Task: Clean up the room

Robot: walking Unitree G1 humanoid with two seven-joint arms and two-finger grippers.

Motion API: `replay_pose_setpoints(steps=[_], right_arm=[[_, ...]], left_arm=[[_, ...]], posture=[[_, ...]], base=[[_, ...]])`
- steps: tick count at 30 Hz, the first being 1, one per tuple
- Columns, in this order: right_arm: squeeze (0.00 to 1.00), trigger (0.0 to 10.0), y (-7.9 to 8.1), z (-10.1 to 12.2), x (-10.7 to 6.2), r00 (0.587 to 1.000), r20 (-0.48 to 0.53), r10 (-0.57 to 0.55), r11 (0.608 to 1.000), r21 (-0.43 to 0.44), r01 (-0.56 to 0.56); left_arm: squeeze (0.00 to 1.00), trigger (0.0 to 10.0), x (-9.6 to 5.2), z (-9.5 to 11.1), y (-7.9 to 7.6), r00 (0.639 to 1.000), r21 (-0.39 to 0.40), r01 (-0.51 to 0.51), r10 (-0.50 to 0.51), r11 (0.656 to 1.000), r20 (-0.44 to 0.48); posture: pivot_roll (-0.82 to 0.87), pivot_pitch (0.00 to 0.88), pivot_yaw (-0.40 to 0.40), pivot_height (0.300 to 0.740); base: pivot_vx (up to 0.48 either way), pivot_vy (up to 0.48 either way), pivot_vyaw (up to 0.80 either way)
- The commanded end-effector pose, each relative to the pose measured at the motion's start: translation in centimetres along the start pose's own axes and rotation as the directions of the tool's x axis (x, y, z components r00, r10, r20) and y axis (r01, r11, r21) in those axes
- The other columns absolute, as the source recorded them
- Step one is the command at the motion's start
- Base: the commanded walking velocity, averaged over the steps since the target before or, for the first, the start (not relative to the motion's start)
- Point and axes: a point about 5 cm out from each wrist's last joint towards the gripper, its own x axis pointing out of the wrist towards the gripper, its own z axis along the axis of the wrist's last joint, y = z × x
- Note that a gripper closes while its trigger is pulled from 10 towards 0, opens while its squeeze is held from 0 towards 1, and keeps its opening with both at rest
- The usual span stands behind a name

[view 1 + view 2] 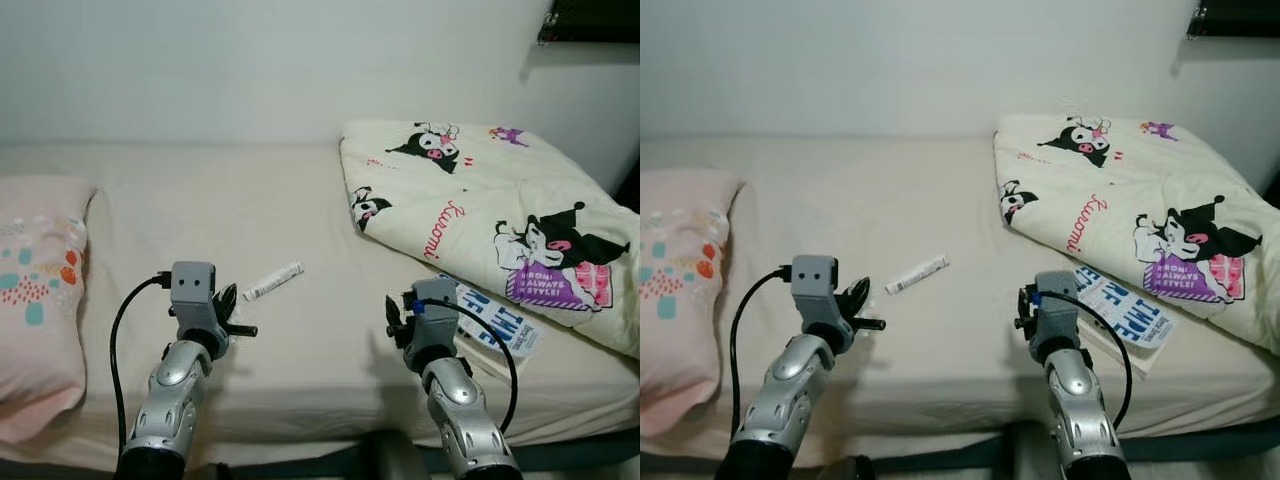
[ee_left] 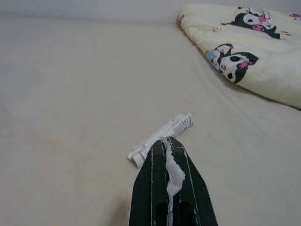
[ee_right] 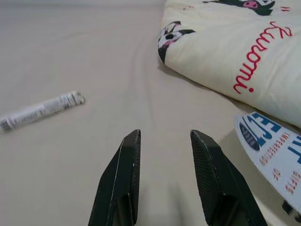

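From the head views, one white tube [image 1: 273, 281] lies mid-bed, nearer the front edge, just beyond the left claw [image 1: 232, 312], with one pillow [image 1: 38, 290] at the bed's [image 1: 200, 200] left end, one folded quilt [image 1: 500, 200] at the right end and one booklet [image 1: 500, 318] by the front-right edge. In the left wrist view that claw is clenched on a white scrap [image 2: 173, 172], so I judge it should bin the scrap before reaching the tube. In the right wrist view the right claw [image 3: 164, 155] is released, holding nothing, and should approach the booklet low and flat.
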Motion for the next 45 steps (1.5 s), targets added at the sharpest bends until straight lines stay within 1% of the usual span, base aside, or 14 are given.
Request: replay_pose_setpoints(steps=[1,5,7,15,20,22,23,27,29,30,33,35,37,45], right_arm=[[0.0,10.0,0.4,0.0,0.2,1.0,-0.011,0.016,1.0,0.027,-0.016],[0.0,10.0,0.6,-0.4,0.0,1.0,-0.019,0.023,0.999,0.029,-0.022],[0.0,10.0,0.6,-0.4,0.0,1.0,-0.019,0.022,0.999,0.03,-0.021],[0.0,10.0,0.8,-0.1,0.4,1.0,-0.012,0.028,0.999,0.042,-0.027],[0.0,10.0,0.9,0.0,0.6,0.999,-0.007,0.043,0.998,0.037,-0.042],[0.0,10.0,1.1,0.3,0.7,0.998,0.004,0.063,0.997,0.034,-0.063],[0.0,10.0,1.3,0.5,0.8,0.997,0.008,0.076,0.997,0.032,-0.076],[0.0,10.0,1.5,0.5,0.8,0.996,0.01,0.086,0.996,0.033,-0.087],[0.0,10.0,1.5,0.5,0.9,0.996,0.009,0.088,0.996,0.033,-0.088],[0.0,10.0,1.6,0.6,0.9,0.996,0.015,0.088,0.996,0.033,-0.088],[0.0,10.0,1.7,0.9,1.1,0.996,0.027,0.085,0.996,0.009,-0.086],[0.0,10.0,1.7,1.0,1.2,0.996,0.028,0.081,0.997,-0.018,-0.081],[0.0,10.0,1.7,1.0,1.2,0.996,0.027,0.08,0.997,-0.022,-0.079],[0.0,10.0,1.6,1.0,1.3,0.996,0.017,0.086,0.995,-0.049,-0.085]], left_arm=[[0.0,10.0,-0.5,-1.0,0.3,0.999,0.019,-0.011,0.012,1.0,-0.035],[0.0,10.0,-0.8,-1.5,0.5,0.999,0.042,-0.026,0.027,0.999,-0.031],[0.0,10.0,-0.8,-1.5,0.5,0.999,0.038,-0.031,0.032,0.999,-0.03],[0.0,10.0,-0.1,-0.7,0.6,0.999,-0.004,-0.05,0.05,0.999,-0.006],[0.0,10.0,-0.1,-0.8,0.9,0.998,-0.022,-0.067,0.067,0.997,-0.005],[0.0,10.0,-0.2,-0.8,1.0,0.997,-0.035,-0.079,0.08,0.996,0.003],[0.0,10.0,-0.3,-0.6,1.1,0.996,-0.048,-0.084,0.085,0.995,0.025],[0.0,10.0,-0.4,-0.5,1.1,0.995,-0.06,-0.089,0.091,0.994,0.031],[0.0,10.0,-0.4,-0.4,1.1,0.995,-0.065,-0.09,0.092,0.994,0.032],[0.0,10.0,-0.4,-0.4,1.1,0.995,-0.089,-0.095,0.098,0.991,0.023],[0.0,10.0,-0.3,-0.3,1.1,0.994,-0.107,-0.104,0.105,0.989,0.013],[0.0,10.0,-0.3,-0.1,1.2,0.993,-0.082,-0.107,0.11,0.991,0.031],[0.0,10.0,-0.4,0.0,1.2,0.993,-0.072,-0.109,0.112,0.991,0.039],[0.0,10.0,-0.4,-0.1,1.1,0.993,-0.076,-0.103,0.106,0.992,0.044]], posture=[[-0.02,0.0,-0.011,0.635],[-0.02,0.0,-0.014,0.655],[-0.02,0.0,-0.02,0.66],[-0.01,0.0,-0.028,0.7],[-0.02,0.0,-0.03,0.71],[-0.01,0.0,-0.03,0.72],[-0.01,0.0,-0.031,0.73],[-0.01,0.0,-0.03,0.74],[-0.01,0.0,-0.03,0.74],[-0.01,0.0,-0.03,0.74],[-0.01,0.002,-0.03,0.74],[-0.01,0.004,-0.031,0.74],[-0.01,0.004,-0.031,0.74],[-0.01,0.006,-0.032,0.74]], base=[[0.0,0.0,0.0],[0.0,0.0,0.0],[0.0,0.0,0.0],[0.0,0.0,0.0],[0.0,0.0,0.0],[0.0,0.0,0.0],[0.0,0.0,0.0],[0.0,0.0,0.0],[0.0,0.0,0.0],[0.0,0.0,0.0],[0.0,0.0,0.0],[0.0,0.0,0.0],[0.0,0.0,0.0],[0.0,0.0,0.0]])
